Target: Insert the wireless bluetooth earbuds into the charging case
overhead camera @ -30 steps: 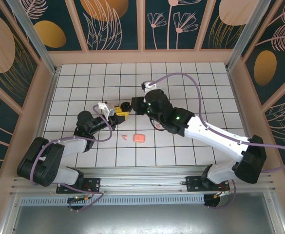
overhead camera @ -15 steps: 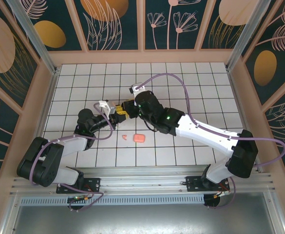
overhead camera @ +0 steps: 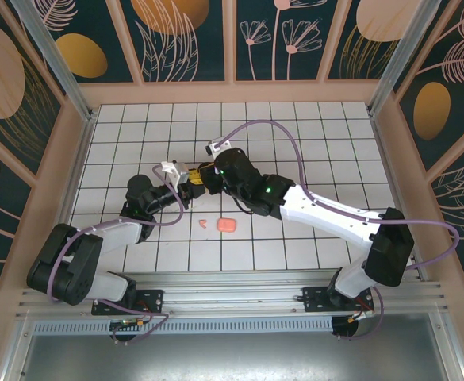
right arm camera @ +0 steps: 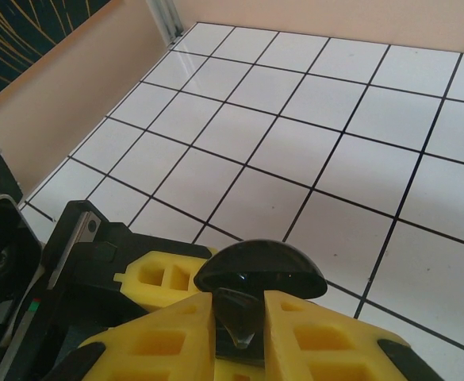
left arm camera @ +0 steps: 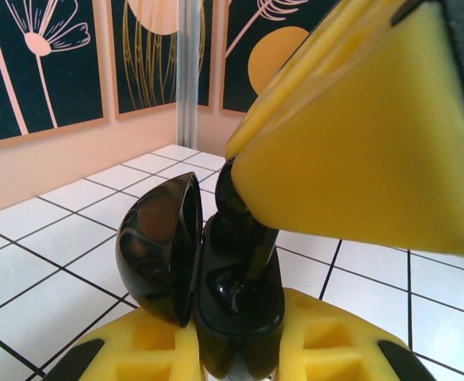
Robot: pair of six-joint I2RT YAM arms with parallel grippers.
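Open black charging case (left arm camera: 239, 317), upright, black earbud (left arm camera: 243, 226) poking inside

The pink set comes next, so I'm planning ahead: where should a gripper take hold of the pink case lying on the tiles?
Probably from straight above, fingers closing across its narrower span. The pink case lies flat and low, wider than deep, and sits apart from the pink earbud beside it.

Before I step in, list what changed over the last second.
The right tool, shut on a black earbud, swung left to meet the open black charging case in the left tool. The left tool's grip, the pink case and pink earbud stayed put.
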